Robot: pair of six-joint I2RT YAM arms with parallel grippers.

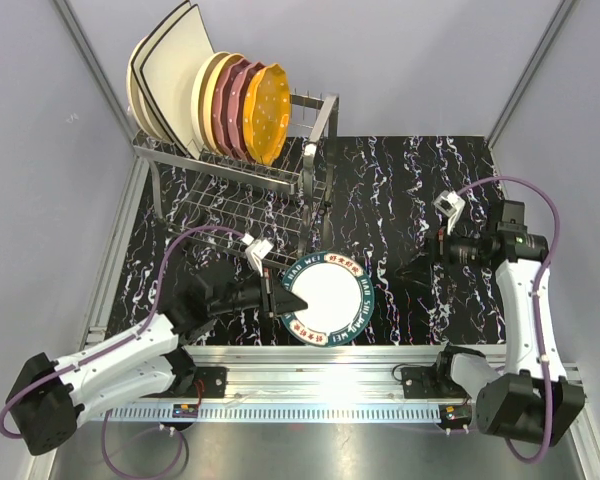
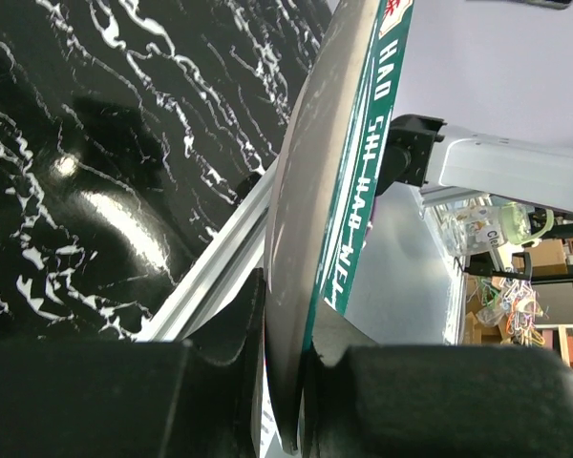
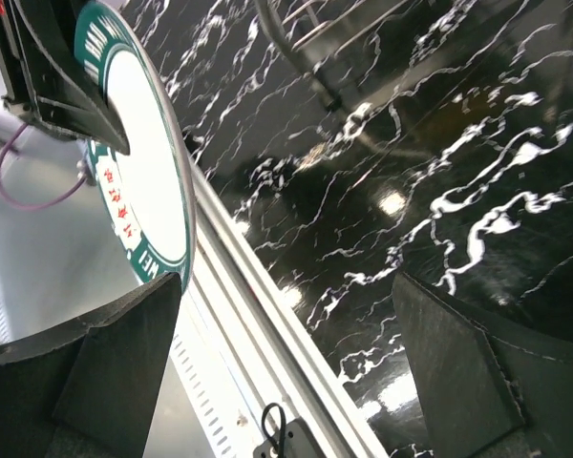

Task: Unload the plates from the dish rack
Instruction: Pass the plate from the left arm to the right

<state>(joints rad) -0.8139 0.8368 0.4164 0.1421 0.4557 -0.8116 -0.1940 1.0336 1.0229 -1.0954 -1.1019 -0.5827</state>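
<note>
I see the dish rack [image 1: 245,185] with cream, maroon and orange plates [image 1: 220,100] standing upright in its upper tier. Just in front of the rack, a white green-rimmed plate [image 1: 332,300] is pinched at its rim by my left gripper [image 1: 288,300]. Well right of the rack, my right gripper [image 1: 410,268] hangs with its fingers spread wide, holding nothing.

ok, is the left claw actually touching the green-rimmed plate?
Touching. The left wrist view shows the left claw closed on the green-rimmed plate at its edge, one finger pressed against each face with no gap.
</note>
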